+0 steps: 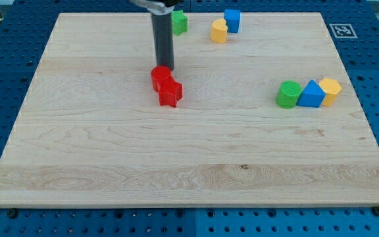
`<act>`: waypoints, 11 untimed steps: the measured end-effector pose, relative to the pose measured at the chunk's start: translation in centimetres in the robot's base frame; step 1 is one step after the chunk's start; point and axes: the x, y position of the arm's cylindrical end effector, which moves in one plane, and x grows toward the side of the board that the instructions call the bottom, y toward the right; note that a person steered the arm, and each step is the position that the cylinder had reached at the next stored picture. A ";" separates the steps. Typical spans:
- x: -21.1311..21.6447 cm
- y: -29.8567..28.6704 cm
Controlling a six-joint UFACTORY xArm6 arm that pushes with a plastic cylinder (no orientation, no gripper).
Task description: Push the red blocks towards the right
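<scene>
Two red blocks sit touching near the board's upper middle: a red round block [160,78] and, just below and right of it, a red star-shaped block [170,93]. My tip [166,68] stands right at the top edge of the red round block, touching or nearly touching it. The rod rises straight up from there to the view's top.
A green block [179,22], a yellow heart-like block [219,31] and a blue block [232,20] lie at the top. A green round block [288,94], a blue block [312,94] and a yellow block [330,89] sit in a row at the right. The wooden board [110,164] has blue pegboard around it.
</scene>
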 end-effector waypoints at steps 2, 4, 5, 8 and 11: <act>2.6 -0.5; 2.8 -6.7; 3.8 -8.7; 5.5 -6.1; 5.5 0.5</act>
